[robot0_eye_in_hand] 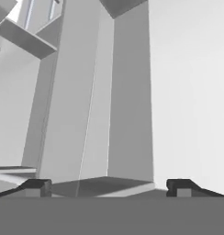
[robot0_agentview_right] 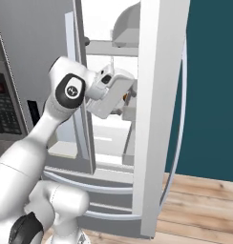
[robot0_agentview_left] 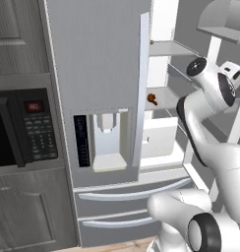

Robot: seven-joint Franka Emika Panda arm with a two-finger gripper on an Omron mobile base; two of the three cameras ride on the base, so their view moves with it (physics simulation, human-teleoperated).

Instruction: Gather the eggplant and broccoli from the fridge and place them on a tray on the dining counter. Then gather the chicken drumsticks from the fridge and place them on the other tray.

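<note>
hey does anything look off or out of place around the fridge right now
Nothing stands out. The fridge has one door open on tidy shelves, a chicken drumstick lies on a shelf, and the pincer is open inside, holding nothing.

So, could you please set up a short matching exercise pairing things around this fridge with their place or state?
Things:
1. chicken drumstick
2. microwave
3. water dispenser
4. gripper

Descriptions:
A. recessed in the closed fridge door
B. jaws wide apart, empty
C. on a fridge shelf
D. left of the fridge

Pairs: 1-C, 2-D, 3-A, 4-B
</note>
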